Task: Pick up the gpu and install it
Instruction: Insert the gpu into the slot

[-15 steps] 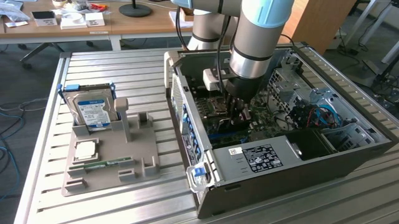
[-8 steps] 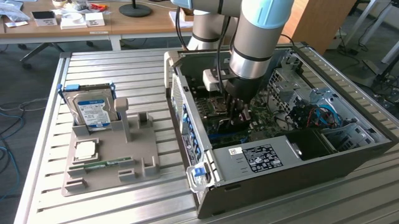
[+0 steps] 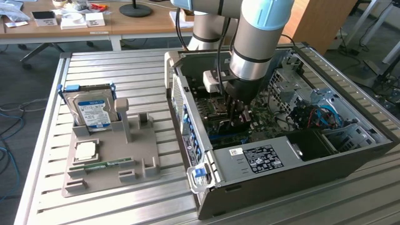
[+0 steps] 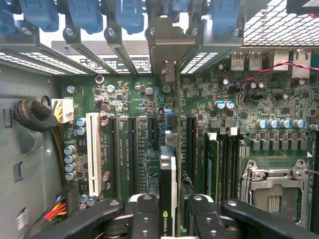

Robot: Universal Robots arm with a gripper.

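The pincer [image 4: 169,219] was clamped on the gpu [image 4: 168,184], holding the card on edge inside the open computer case [image 3: 300,159], above the motherboard [image 4: 224,124] and its expansion slots [image 4: 127,154]. Beside the case on the desk [image 3: 125,70] stood a grey fixture [image 3: 109,154] carrying a hard drive [image 3: 92,110].

You can make out a green logo mark on the black edge of the gpu [image 4: 168,209], and the word NVIDIA. The power supply label [image 3: 262,159] inside the computer case [image 3: 350,166] and the hard drive [image 3: 93,111] label beside it carry print too small for you to read.
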